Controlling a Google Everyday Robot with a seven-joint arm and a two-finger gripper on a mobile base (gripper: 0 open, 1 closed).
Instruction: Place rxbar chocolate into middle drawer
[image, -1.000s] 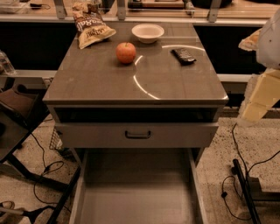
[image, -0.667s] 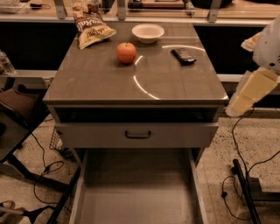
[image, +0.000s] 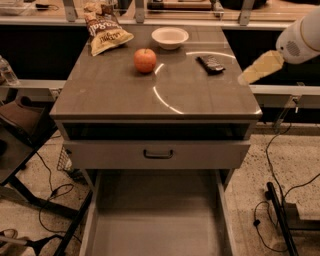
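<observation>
We saw the tool (image: 255, 71) off the counter's (image: 115, 95) right edge, toward the back corner; whether it stood apart or together we could not tell. The rxbar chocolate (image: 210, 63) lay on the counter near that edge. The middle drawer (image: 157, 220) hung open below.

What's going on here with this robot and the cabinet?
The robot's gripper hangs at the right edge of the cabinet top, close to the rxbar chocolate but not touching it. The bar lies on the top with an apple, a white bowl and a snack bag. Below, the middle drawer is pulled open, its visible floor bare. The bar is not yet picked up.
</observation>
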